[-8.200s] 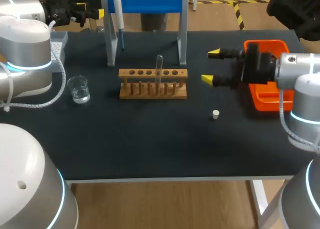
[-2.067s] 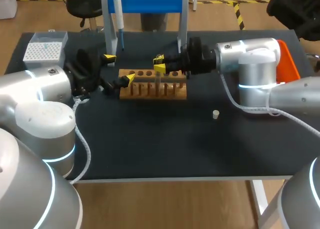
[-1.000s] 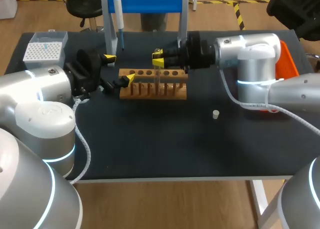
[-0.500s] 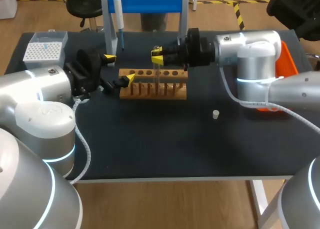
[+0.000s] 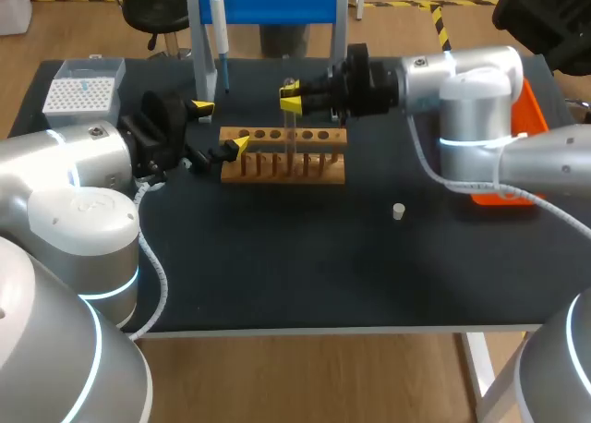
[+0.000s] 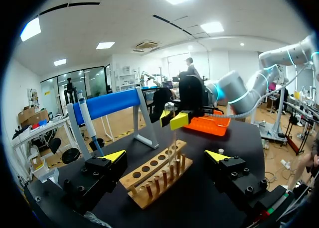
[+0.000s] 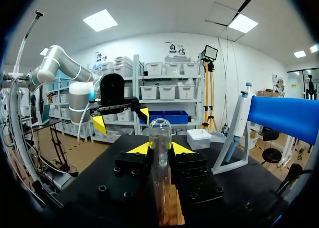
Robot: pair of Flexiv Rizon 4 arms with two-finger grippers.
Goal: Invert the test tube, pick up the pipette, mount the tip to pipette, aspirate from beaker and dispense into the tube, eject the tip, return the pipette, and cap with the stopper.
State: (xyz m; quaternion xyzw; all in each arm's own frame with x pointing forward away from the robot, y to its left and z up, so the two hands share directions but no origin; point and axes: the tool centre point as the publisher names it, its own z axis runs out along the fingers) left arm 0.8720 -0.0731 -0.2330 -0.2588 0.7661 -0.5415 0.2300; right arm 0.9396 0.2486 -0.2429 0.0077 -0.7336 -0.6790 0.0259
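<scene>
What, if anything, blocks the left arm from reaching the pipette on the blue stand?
Likely nothing, so yes. The open left gripper is beside the wooden rack, the pipette hangs beyond it, and the right gripper, shut on the test tube, is off to the side.

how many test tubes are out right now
1. The test tube is upside down, held between the right gripper's fingers, its lower end at the wooden rack. The rack's other holes look empty.
</scene>
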